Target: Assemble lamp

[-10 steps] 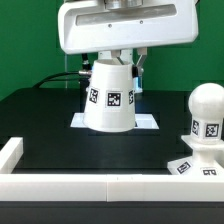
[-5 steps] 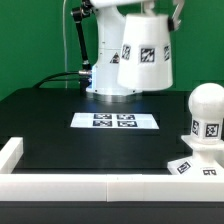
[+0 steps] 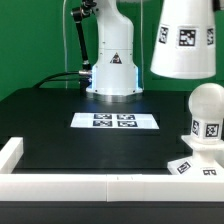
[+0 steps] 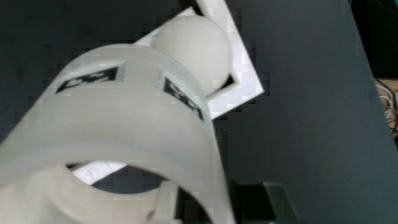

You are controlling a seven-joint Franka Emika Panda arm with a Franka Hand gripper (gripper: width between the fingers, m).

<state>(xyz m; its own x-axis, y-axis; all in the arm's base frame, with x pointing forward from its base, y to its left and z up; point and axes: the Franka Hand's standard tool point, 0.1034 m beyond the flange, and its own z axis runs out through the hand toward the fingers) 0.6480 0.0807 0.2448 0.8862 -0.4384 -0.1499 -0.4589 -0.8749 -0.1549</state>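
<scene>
The white cone-shaped shade [image 3: 185,40] hangs in the air at the exterior view's upper right, wide end down, tags facing out. It is above the ball-shaped bulb [image 3: 207,105], which stands on the flat square base [image 3: 195,166], with a clear gap between them. The gripper is cut off by the top edge of the exterior view. In the wrist view my gripper [image 4: 217,200] is shut on the shade's [image 4: 125,120] rim wall, with one dark finger [image 4: 267,198] outside it. Beyond the shade, the bulb [image 4: 187,50] and base [image 4: 233,95] show.
The marker board [image 3: 115,121] lies on the black table in the middle. The arm's white pedestal [image 3: 112,65] stands behind it. A low white rail [image 3: 90,187] runs along the front edge, with a corner piece [image 3: 10,152] at the exterior view's left.
The shade has been lifted off the marker board and carried up and toward the exterior view's right, to above the bulb. The marker board is now uncovered.
</scene>
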